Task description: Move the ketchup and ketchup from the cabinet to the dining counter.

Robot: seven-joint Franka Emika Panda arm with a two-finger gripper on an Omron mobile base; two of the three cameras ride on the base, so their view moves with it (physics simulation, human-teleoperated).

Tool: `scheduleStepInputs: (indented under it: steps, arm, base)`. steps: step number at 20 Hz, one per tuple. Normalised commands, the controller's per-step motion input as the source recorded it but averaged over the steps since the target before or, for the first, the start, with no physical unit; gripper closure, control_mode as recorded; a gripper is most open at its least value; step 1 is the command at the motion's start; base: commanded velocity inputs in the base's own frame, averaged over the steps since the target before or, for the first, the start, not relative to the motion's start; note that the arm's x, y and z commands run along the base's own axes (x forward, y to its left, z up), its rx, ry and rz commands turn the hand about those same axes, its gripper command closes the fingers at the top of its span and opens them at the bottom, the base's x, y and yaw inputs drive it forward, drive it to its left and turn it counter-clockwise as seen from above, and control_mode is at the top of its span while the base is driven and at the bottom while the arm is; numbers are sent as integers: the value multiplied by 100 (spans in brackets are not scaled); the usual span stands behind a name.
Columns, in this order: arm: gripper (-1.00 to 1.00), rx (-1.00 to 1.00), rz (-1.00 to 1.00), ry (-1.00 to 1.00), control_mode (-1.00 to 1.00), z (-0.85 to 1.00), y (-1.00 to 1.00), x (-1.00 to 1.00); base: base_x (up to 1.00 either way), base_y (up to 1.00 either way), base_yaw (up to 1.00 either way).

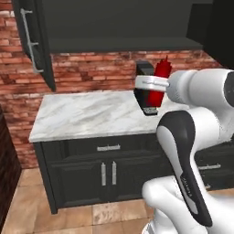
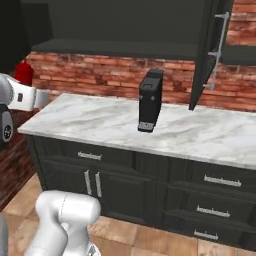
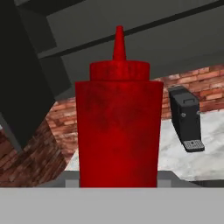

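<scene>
Red ketchup bottle (image 3: 118, 127) is sitting closest to the lens in the hand view, standing upright in the centre of the frame, its tapered nozzle pointing to the top edge and its base dropping behind the bottom band. Hand (image 1: 153, 84) is appearing in the left base view at centre right, a white body with the bottle's red top rising above it and the red body showing below; the fingers themselves are hidden, but the hand is partly closed around the bottle and is carrying it in the air above the desk (image 1: 91, 114). In the right base view a sliver of the same red bottle is showing at the far left edge, beside the white wrist. Black coffee machine (image 2: 150, 100) is standing on the marble desk, centre of the right base view, well apart from the bottle. Cabinet (image 1: 119, 23) is hanging across the top of the left base view with its door (image 1: 32, 41) swung open at upper left, long silver bar handle facing out. Brick wall (image 1: 91, 73) is running behind the desk.
</scene>
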Motion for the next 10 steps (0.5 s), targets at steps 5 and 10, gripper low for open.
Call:
scheduleStepInputs:
  steps: [5,10]
  arm:
    - [100,0,0,0,100,0,0,0]
    - [100,0,0,0,100,0,0,0]
  base:
    - [-35,3,-75]
    - [-22,6,-84]
